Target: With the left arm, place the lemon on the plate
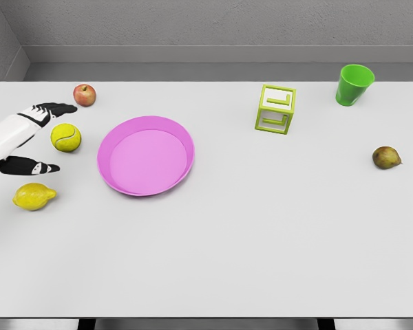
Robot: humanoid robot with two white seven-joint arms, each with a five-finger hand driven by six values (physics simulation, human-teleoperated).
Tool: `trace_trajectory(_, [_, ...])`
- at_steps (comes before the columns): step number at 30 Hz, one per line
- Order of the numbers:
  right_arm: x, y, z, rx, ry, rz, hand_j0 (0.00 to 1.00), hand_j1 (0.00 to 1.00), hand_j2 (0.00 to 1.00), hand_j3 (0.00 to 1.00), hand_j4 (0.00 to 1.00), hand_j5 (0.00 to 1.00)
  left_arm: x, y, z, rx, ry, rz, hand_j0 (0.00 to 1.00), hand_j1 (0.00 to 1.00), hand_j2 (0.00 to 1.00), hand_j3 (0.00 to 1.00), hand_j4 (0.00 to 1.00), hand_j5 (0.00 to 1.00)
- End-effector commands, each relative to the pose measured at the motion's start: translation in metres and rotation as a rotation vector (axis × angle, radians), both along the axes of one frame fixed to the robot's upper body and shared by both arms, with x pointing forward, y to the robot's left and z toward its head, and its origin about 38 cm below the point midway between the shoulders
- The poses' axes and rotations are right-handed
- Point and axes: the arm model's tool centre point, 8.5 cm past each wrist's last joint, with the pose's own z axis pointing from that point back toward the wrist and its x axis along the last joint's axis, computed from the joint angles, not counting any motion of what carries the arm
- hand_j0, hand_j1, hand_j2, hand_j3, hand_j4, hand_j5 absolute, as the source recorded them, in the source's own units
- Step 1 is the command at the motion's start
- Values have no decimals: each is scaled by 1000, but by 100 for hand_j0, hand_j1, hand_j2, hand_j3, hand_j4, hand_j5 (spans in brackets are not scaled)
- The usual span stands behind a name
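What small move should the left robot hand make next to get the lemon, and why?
Probably shift the left robot hand toward the near table edge, over the lemon. Its open fingers now bracket the tennis ball, while the lemon lies untouched just nearer, left of the plate.

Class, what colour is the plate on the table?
The plate is pink, with a magenta rim; it shows best in the head view.
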Motion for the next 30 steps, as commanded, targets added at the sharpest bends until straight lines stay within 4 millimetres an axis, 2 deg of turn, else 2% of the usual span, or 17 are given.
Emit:
trace_trajectory(1, [2,0,0,-1,-6,-11,100,100,100,100,100,100,0,0,0,-7,1,0,100,100,100,100,100,100])
trace_trajectory(8, [0,0,0,0,-1,-1,100,100,100,100,100,100,1,2,3,-5,-6,3,100,100,100,100,100,100])
trace_trajectory(12, [0,0,0,0,-1,-1,100,100,100,100,100,100,-3,22,19,42,-20,30,100,100,100,100,100,100])
trace_trajectory(14, [0,0,0,0,-1,1,100,100,100,100,100,100,-16,43,27,103,18,32,100,100,100,100,100,100])
trace_trajectory(16, [0,0,0,0,-1,1,100,100,100,100,100,100,-31,51,28,130,60,15,100,100,100,100,100,100])
trace_trajectory(17, [0,0,0,0,-1,1,100,100,100,100,100,100,-39,63,31,144,72,37,100,100,100,100,100,100])
trace_trajectory(19, [0,0,0,0,-1,1,100,100,100,100,100,100,-48,82,47,155,50,81,100,100,100,100,100,100])
trace_trajectory(22, [0,0,0,0,-1,1,100,100,100,100,100,100,-48,86,60,193,45,75,100,100,100,100,100,100])
trace_trajectory(24, [0,0,0,0,1,1,100,100,100,100,100,100,-54,88,46,217,96,75,100,100,100,100,100,100])
trace_trajectory(27, [0,0,0,0,-1,1,100,100,100,100,100,100,-66,92,15,279,191,81,100,100,100,100,100,100])
trace_trajectory(30, [0,0,0,0,-1,1,100,100,100,100,100,100,-67,86,-1,323,234,58,100,100,100,100,100,100])
